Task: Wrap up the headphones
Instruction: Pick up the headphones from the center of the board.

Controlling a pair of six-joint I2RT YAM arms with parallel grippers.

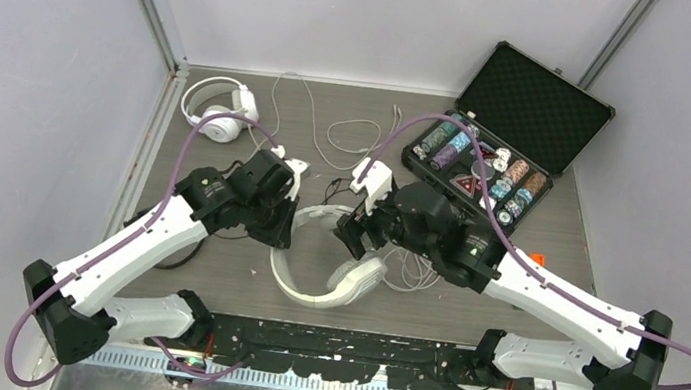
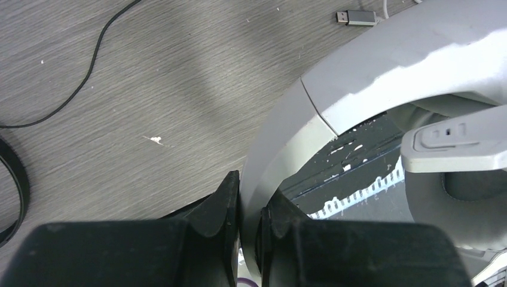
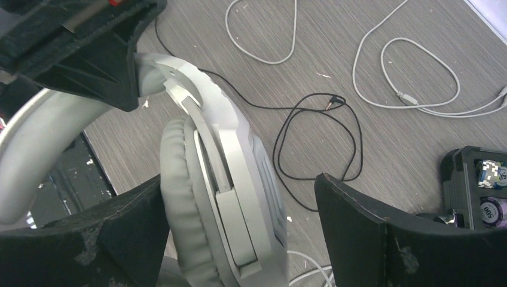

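Above the table (image 1: pixel 229 281), the left gripper (image 2: pixel 248 200) clamps the band (image 2: pixel 370 66) of a white headset (image 1: pixel 303 295) while the right gripper (image 3: pixel 239 179) stands open astride its padded cup (image 3: pixel 179 197). The rigid band should bear a firm grip; the thin cable (image 1: pixel 411 276) looks limp and snag-prone.

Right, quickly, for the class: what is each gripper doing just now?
Left gripper: shut on the white headset, at its headband.
Right gripper: open, straddling that headset's ear cup.

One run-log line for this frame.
left gripper: shut on white headset headband | right gripper: open around ear cup | white cables: loose on table
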